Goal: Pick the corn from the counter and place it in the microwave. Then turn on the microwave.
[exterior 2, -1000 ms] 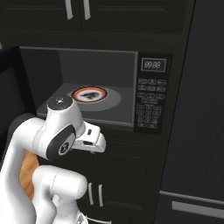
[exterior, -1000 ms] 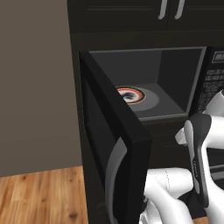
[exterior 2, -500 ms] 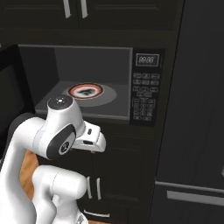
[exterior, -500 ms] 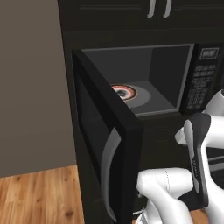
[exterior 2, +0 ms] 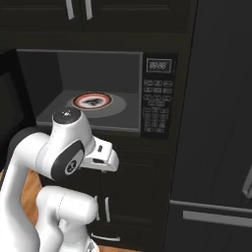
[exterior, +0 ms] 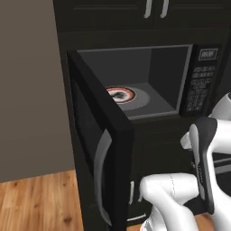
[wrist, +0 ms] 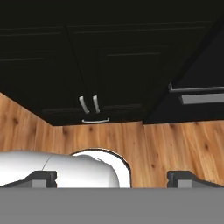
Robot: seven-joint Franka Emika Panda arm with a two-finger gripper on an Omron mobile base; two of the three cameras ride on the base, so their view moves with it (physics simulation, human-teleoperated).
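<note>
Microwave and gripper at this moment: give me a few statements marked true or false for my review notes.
1. The microwave door stands open. True.
2. A corn cob lies on the turntable plate. False: the red-ringed plate carries no corn.
3. The gripper is open, with nothing between its fingertips. True.
4. The keypad sits left of the cavity. False: it is on the right side, under the display.
5. The hand view looks at dark lower cabinets and a wooden floor. True.
</note>
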